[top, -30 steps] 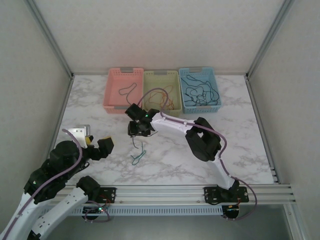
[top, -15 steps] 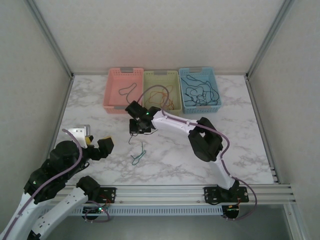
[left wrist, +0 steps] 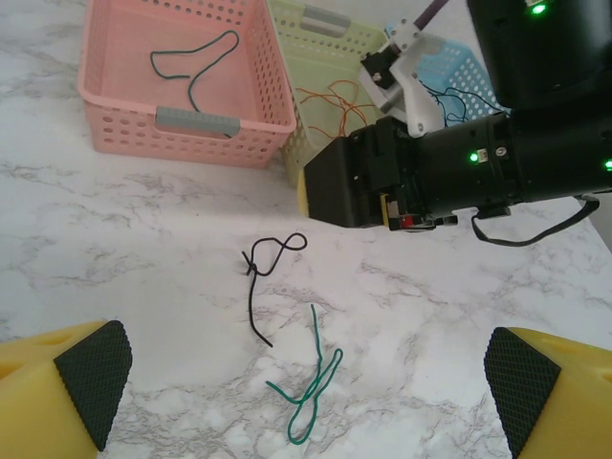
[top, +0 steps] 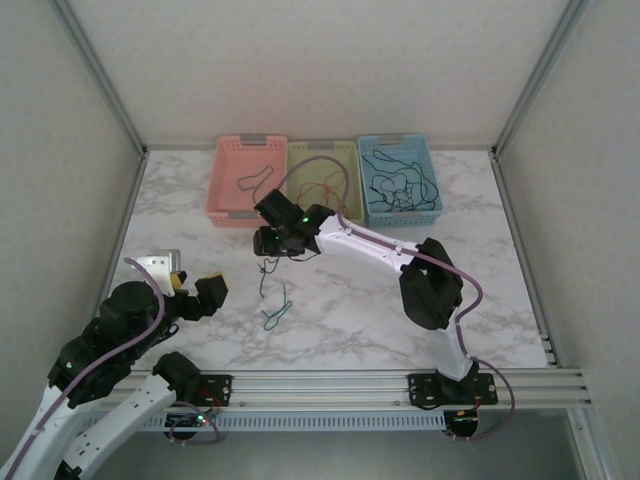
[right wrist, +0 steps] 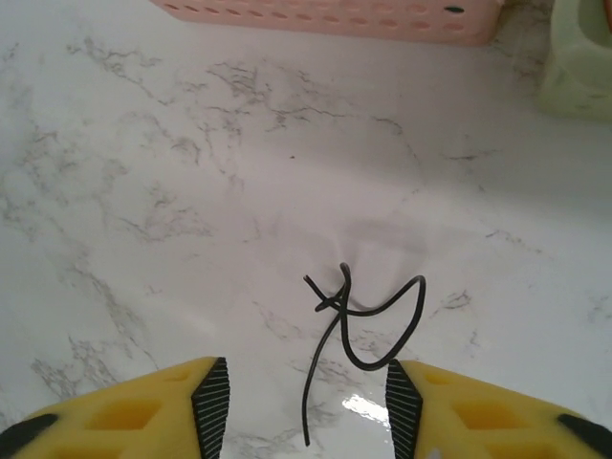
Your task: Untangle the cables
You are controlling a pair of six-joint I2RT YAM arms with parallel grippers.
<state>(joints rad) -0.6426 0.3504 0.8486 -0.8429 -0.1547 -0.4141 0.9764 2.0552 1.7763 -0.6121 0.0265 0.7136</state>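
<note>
Partly done: cables lie sorted in three baskets; black cable and green cable lie apart on the table, not yet binned. Over black, right gripper stands half-open, empty; left gripper wide, empty.

Left arm: folded back close to its base, with the wrist aimed forward and slightly right.

Left gripper: jaws spread wide, nothing between them. In the left wrist view the black ribbed pads sit at opposite lower corners, on yellow finger bodies.

Right arm: stretched forward and left from its base. The elbow is bent high and the forearm is long and nearly level.

Right gripper: ahead of the left gripper and well apart from it, fingers pointing left across its line of sight. A green lamp is lit on the wrist. In the right wrist view the jaws stand parted and grip nothing.
</note>
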